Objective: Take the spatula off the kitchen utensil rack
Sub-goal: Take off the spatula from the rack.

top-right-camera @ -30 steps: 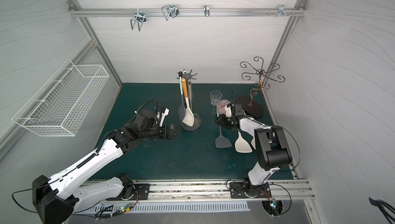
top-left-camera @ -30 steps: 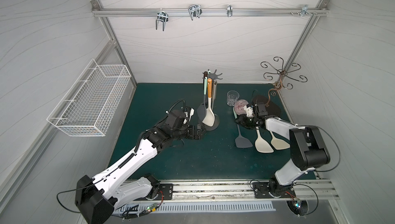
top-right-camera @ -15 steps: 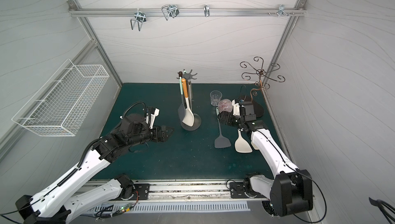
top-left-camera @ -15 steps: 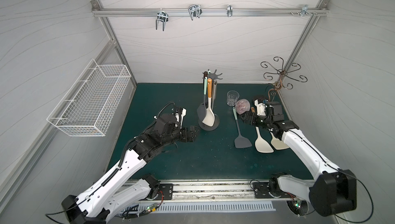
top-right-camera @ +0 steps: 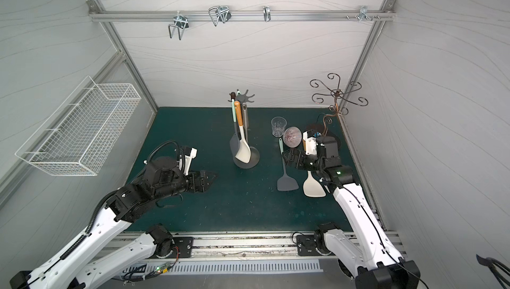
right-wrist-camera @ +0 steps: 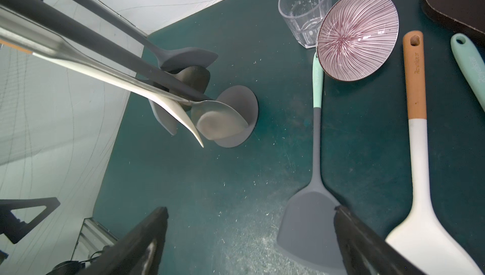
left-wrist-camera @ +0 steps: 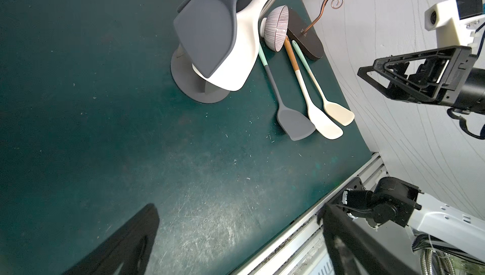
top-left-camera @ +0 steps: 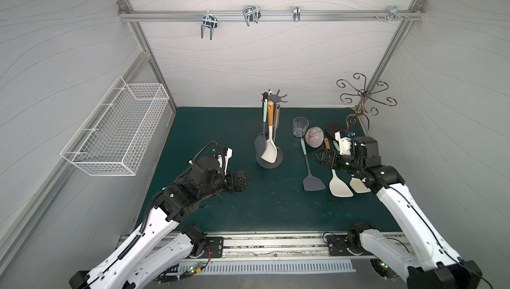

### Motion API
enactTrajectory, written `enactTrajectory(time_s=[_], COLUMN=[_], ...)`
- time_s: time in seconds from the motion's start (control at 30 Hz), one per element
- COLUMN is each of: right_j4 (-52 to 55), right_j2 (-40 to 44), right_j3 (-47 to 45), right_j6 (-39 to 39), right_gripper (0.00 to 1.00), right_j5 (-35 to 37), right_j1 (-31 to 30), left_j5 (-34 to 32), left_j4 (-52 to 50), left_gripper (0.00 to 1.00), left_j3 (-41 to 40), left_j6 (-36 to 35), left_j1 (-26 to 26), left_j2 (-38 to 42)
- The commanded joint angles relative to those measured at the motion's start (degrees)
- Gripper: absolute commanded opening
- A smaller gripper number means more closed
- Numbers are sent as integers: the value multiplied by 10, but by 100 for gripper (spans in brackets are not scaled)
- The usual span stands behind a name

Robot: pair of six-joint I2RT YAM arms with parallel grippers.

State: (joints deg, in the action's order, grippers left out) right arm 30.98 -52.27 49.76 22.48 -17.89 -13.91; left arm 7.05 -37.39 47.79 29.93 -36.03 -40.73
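Note:
The dark grey kitchen utensil rack (top-left-camera: 269,162) (top-right-camera: 247,160) stands mid-mat, with a grey spatula (left-wrist-camera: 204,37), a white one (left-wrist-camera: 236,71) and a metal spoon (right-wrist-camera: 217,121) hanging from it. To its right, a grey spatula with a mint handle (top-left-camera: 313,183) (top-right-camera: 287,183) (right-wrist-camera: 307,234) lies flat on the mat beside two pale spatulas (top-left-camera: 340,189). My right gripper (top-left-camera: 320,158) (right-wrist-camera: 250,210) hovers open just right of that grey spatula's handle, holding nothing. My left gripper (top-left-camera: 245,180) (left-wrist-camera: 238,208) is open and empty, left of the rack's base.
A clear glass (top-left-camera: 300,126) and a tipped striped bowl (top-left-camera: 314,137) sit behind the lying spatulas. The bronze curly stand (top-left-camera: 363,100) occupies the back right corner. A white wire basket (top-left-camera: 116,130) hangs on the left wall. The front rail (top-left-camera: 265,243) borders the mat.
The right gripper's jaws have opened beside the grey spatula's handle and its arm has swung out to the right. The left gripper has drawn back a little from the rack.

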Motion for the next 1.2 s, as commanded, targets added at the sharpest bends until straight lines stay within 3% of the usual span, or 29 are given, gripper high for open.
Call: enactTrajectory(time_s=[0.0,0.17,0.4,0.7,0.8,1.17], right_j4=[15,-34,-129,-196,-251,-445], right_j2=[19,22,6,-60,-92,-205], right_j3=[1,-16,-33,12,13,4], right_j6=[8,-1,13,-74,-97,-115], right_gripper=[99,99,99,77,75,68], right_j5=[-40,-157,-206,-66,-34,13], right_j1=[2,17,8,-125,-155,-187], left_j5=[0,-3,1,83,104,169], left_j4=[-7,-14,9,82,109,159], left_gripper=[100,100,100,100,100,100], left_j3=[0,0,9,22,23,28], left_j6=[11,5,-12,15,28,53], left_j1=[2,2,10,88,101,161], left_j2=[17,19,-26,-68,-83,-125])
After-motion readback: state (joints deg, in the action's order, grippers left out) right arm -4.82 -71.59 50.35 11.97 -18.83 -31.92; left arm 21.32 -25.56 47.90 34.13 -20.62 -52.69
